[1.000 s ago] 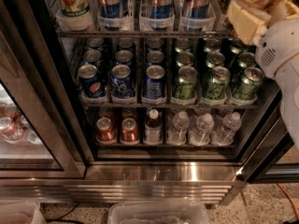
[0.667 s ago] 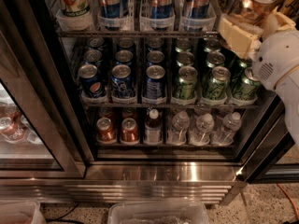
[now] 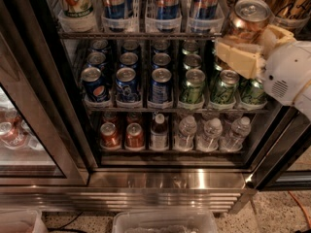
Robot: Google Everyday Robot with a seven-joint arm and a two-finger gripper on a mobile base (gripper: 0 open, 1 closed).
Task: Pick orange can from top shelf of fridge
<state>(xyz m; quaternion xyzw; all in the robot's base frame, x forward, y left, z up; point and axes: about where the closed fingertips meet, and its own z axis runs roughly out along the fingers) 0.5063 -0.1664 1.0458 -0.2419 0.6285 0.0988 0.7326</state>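
Observation:
The orange can (image 3: 249,14), copper-orange with a silver lid and pull tab, sits between the cream fingers (image 3: 237,57) of my gripper (image 3: 253,39) at the upper right. The gripper is shut on it and holds it in front of the right end of the top shelf (image 3: 146,35), a grey wire rack with clear trays and tall blue-silver cans (image 3: 166,1). More orange-gold cans (image 3: 291,1) stand behind it on that shelf. The fridge (image 3: 170,178) has a dark frame and a stainless-steel base, and its racks are in open view.
The middle rack holds blue cans (image 3: 127,81) and green cans (image 3: 193,85). The bottom rack holds small red-brown cans (image 3: 121,135) and water bottles (image 3: 209,132). A glass door (image 3: 24,125) stands at the left. A clear plastic bin (image 3: 165,222) sits on the floor.
My gripper has moved down and left, away from the top shelf's right end. The orange can has come with it and now shows whole in front of the rack.

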